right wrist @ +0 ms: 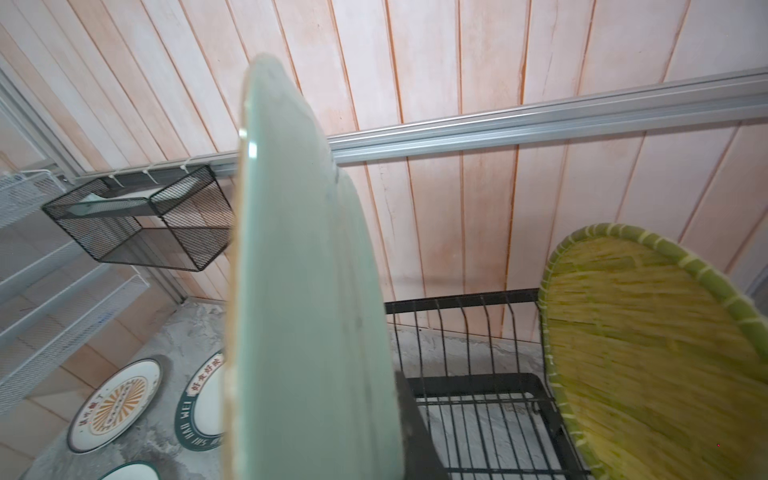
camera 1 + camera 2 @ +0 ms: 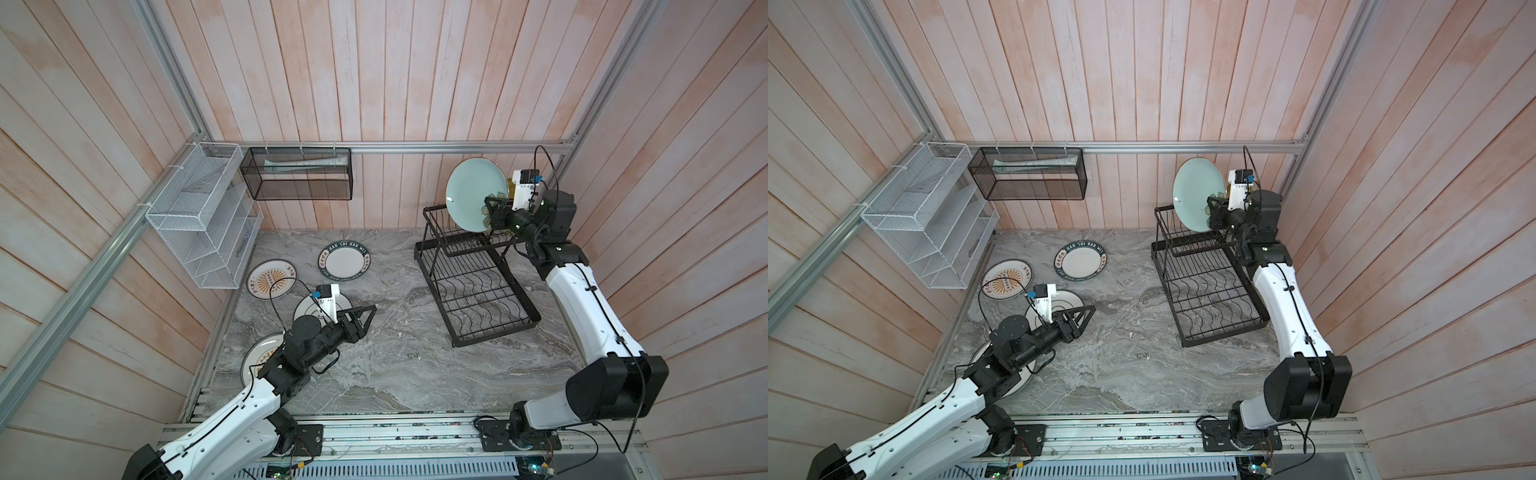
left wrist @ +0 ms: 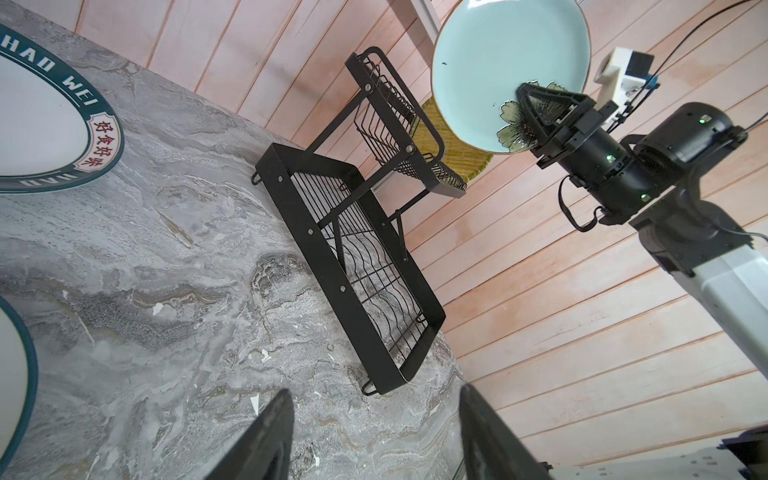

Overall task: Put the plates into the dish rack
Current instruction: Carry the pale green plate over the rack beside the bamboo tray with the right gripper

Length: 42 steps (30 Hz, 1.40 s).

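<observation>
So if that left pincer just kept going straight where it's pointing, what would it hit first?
Probably the dish rack, low down. The open left pincer aims across bare table toward it, with nothing between. Depth is unclear, so it might touch the table first.

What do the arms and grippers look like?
Left arm and right arm: white shells, black joint housings, thin black cable along each. Left gripper and right gripper: black, triangular ribbed fingers, white camera mount with blue part at the wrist. Green lights on the right arm's wrist joints.
</observation>
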### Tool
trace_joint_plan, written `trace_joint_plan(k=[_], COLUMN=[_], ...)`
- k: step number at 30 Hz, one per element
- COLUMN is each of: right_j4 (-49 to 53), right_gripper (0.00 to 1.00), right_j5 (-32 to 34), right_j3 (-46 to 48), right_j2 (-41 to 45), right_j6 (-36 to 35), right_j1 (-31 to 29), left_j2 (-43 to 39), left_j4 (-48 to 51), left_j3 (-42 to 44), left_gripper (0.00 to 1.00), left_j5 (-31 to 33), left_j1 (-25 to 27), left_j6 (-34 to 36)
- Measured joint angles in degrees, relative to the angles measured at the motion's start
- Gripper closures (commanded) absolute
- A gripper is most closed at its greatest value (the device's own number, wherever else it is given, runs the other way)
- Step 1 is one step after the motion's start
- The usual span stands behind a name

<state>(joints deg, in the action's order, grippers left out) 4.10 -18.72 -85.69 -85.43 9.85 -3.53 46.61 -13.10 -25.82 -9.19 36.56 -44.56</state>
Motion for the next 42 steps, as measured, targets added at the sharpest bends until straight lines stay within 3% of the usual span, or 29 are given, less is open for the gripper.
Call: trace_joint_plan(k=[21,42], right_j4=[3.3,1.3], right_gripper=[1.0,1.0], right_j5=[14.0,18.4], right_j3=[-6.8,-6.6], right_j2=[-5.6,-7.6], right_j6=[-12.0,-18.5], right_j1=[2.6,3.7], left_j2=[0.0,0.0], left_j4=[0.7,1.8], left_j3=[-0.2,-0.2], left_gripper=[0.36,0.36], left_j5=[0.7,1.8], left_j1=[0.0,0.0], left_j6=[0.4,0.4])
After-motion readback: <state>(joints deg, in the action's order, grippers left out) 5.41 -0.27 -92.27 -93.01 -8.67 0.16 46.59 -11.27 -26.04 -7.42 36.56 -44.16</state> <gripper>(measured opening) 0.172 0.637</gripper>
